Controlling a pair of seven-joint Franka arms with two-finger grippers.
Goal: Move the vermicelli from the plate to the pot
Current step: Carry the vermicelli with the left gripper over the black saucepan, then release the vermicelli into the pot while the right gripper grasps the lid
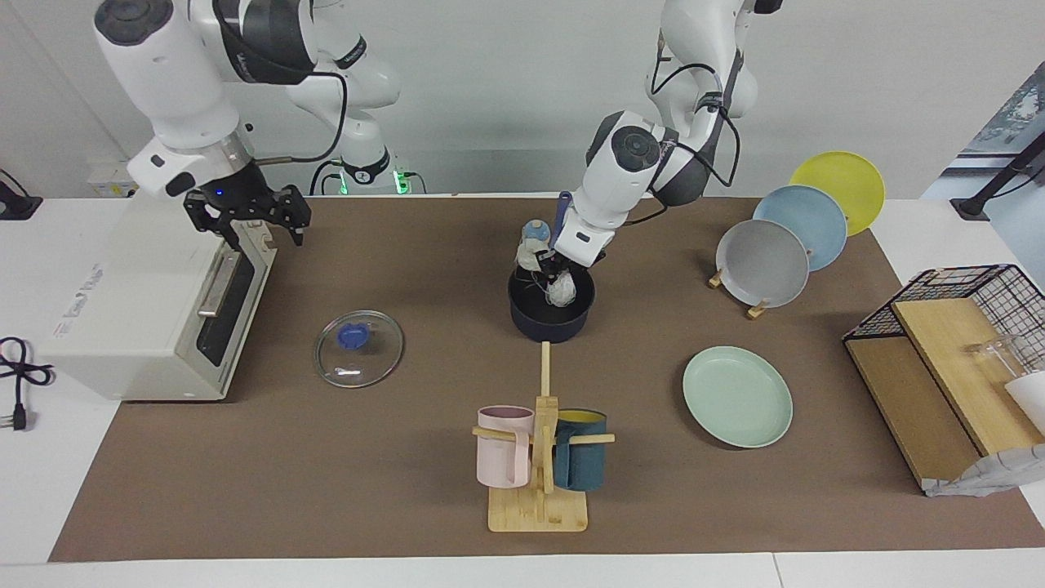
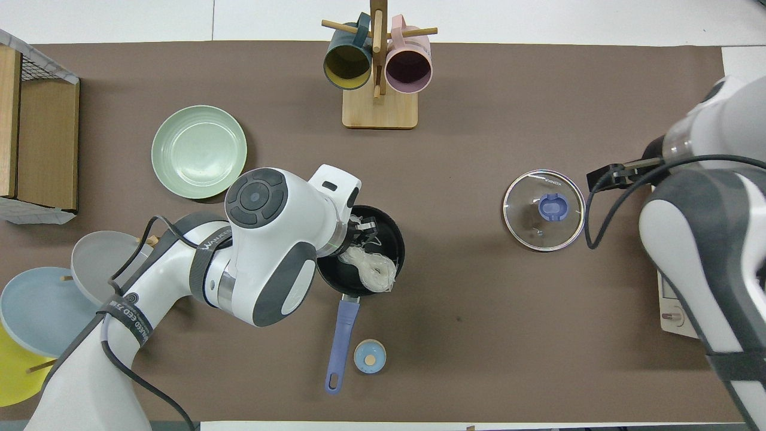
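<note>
You are lowering noodles (image 1: pixel 560 287) into pot (image 1: pixel 551 314); left pincer (image 1: pixel 558 270) clamped on them. Plate (image 1: pixel 737 397) sitting bare. Release remaining. Right pincer (image 1: pixel 245 214) moving spread toward glass lid.

Two white Franka arms with dark grey joints

Glossy white shells, round dark grey joint caps, black cables looped along the links, grey lettering on one dark band, black two-finger grippers, green lights at the bases
</note>
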